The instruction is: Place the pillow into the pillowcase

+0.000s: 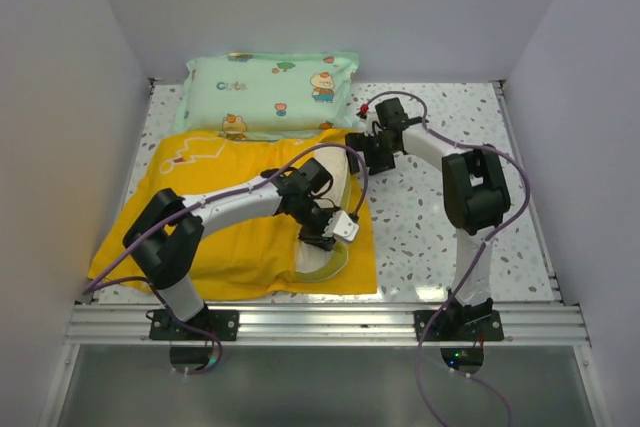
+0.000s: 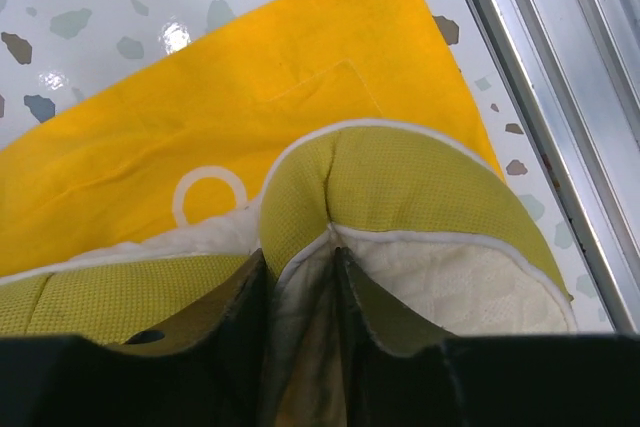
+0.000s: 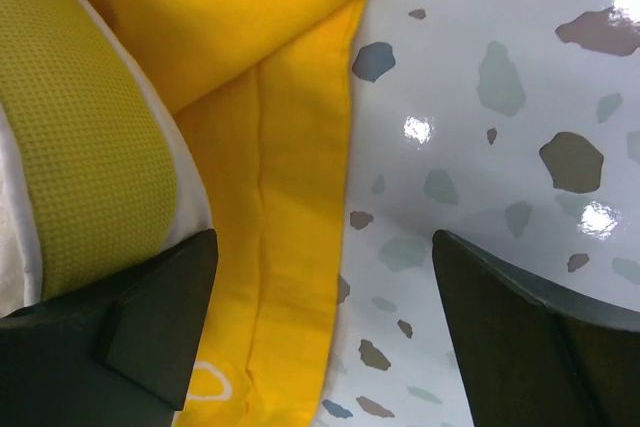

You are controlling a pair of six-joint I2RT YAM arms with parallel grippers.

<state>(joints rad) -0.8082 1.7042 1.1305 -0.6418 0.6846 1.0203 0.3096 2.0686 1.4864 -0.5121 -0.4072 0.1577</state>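
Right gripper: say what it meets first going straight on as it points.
Most likely the pillowcase, whose hemmed edge lies on the table right below the open right gripper. The line falls close to that edge, so bare table is possible.

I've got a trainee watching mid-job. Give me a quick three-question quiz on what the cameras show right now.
1. True or false: the left gripper is shut on the pillow.
2. Pick one. The right gripper is: A) open, B) shut on the pillow, C) out of view.
3. Fill in: the green pillow lies at the table's ___ edge, opposite the arm bases.

Key: 1 true; 2 A; 3 far.
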